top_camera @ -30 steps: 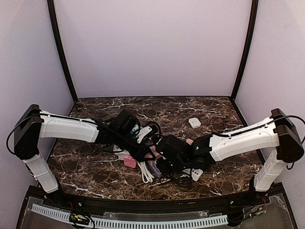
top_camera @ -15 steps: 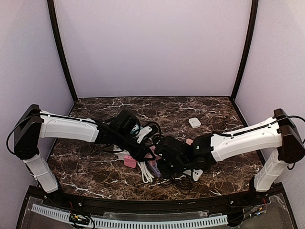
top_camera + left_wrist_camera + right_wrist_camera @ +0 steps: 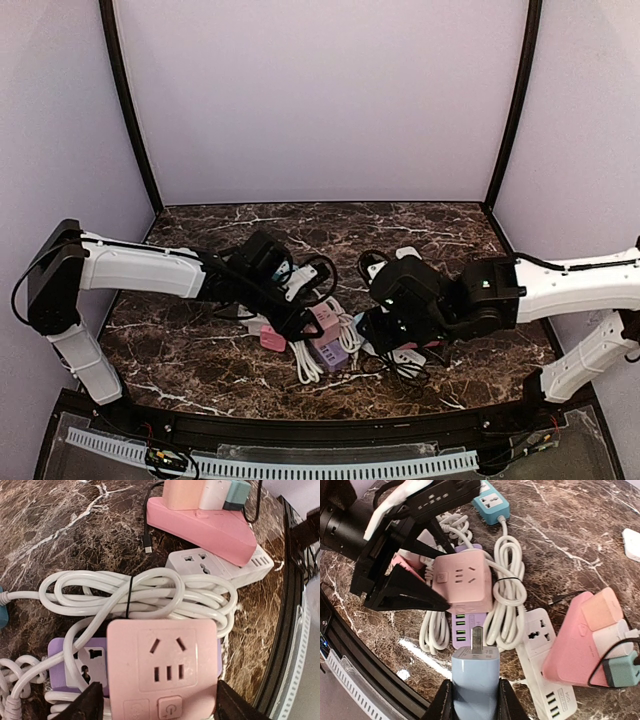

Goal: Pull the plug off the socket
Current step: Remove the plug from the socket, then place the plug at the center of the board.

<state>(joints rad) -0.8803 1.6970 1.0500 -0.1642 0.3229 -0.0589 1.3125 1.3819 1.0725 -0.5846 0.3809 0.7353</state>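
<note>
The dark marble table carried a heap of power strips between the two arms. The largest was a pink three-cornered strip with several adapters plugged in its top. A white strip lay partly under it. A coiled white cable lay across a purple strip, and on this purple strip sat the pink cube socket, its face turned up.

The left gripper stood around the cube, with one finger on each side of it. Its jaws were wide, and I could not tell whether they pressed the cube or only stood beside it.

The right gripper was closed on the light blue plug, which sat between the two fingers. The plug was out of the socket and apart from it, to the right of the cube, above the table. Its metal prongs were bare and pointed toward the heap.
</note>
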